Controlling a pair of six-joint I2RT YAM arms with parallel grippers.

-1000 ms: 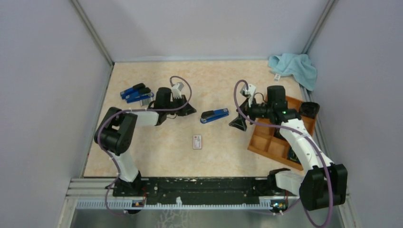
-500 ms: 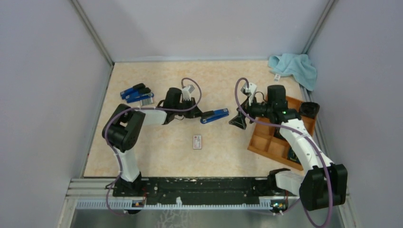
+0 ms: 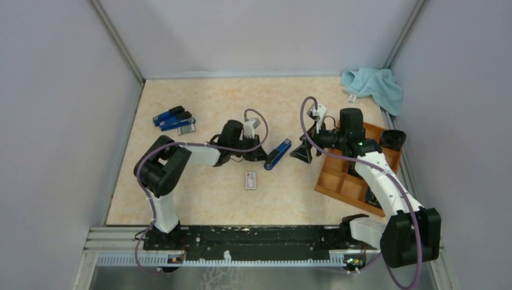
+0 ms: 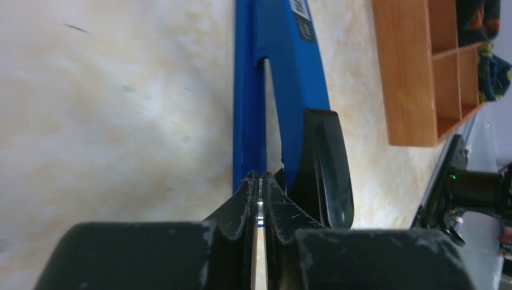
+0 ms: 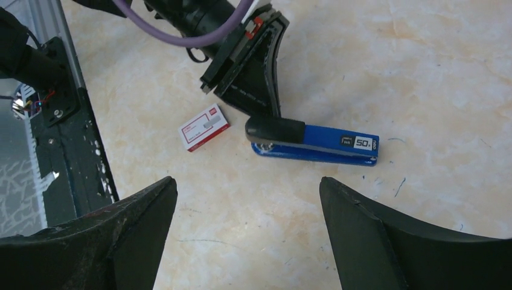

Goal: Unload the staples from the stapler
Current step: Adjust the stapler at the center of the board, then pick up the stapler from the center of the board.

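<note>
While the beige tabletop [image 3: 205, 103] carries everything, we take it first: both arms reach out over its middle from the near edge. Our left arm [image 3: 187, 154] lies low across the left half. Our right arm [image 3: 377, 175] bends over the wooden tray [image 3: 334, 179], which sits against the right edge with its compartments facing up. A light blue cloth [image 3: 374, 84] is bunched in the far right corner. Toward the far left lies a cluster of staplers [image 3: 174, 118], blue and black, well apart from the arms.

Near the middle of the tabletop lies the blue stapler [image 3: 277, 154], set at an angle, its black rear end toward the left and its nose toward the far right. Our left gripper [image 4: 261, 190] has its fingers pressed together with nothing between them, and their tips meet that black rear end. Our right gripper [image 5: 247, 241] hangs above the tabletop just left of the tray, its fingers spread wide and holding nothing, with the blue stapler near it on the left side.

A small white box [image 3: 250, 180] with a red label lies just nearer than the blue stapler, apart from it. The staples themselves we cannot see; whether any sit inside the blue stapler we cannot tell.
</note>
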